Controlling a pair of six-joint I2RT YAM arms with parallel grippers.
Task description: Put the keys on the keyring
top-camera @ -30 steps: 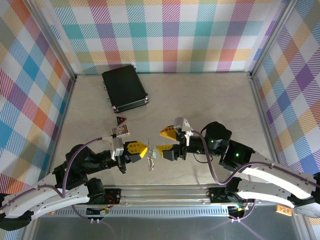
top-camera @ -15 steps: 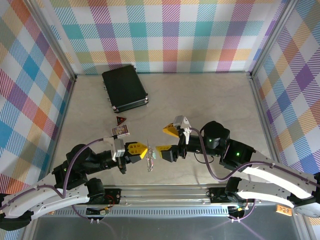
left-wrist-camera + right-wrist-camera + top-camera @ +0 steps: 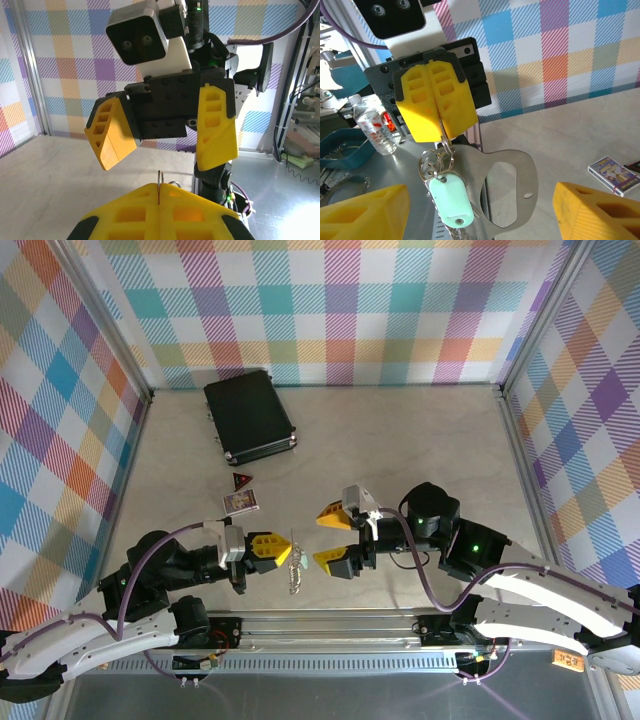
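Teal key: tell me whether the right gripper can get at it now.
Probably yes. The key hangs beside the keyring pinched in the left gripper, facing the right gripper, whose jaws stand open with nothing in between.

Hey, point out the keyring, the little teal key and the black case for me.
keyring (image 3: pixel 526 175), right wrist view, on the flat metal band right of its hole.
teal key (image 3: pixel 450 200), right wrist view, middle of its plastic head.
black case (image 3: pixel 248 417), top external view, centre of its lid.
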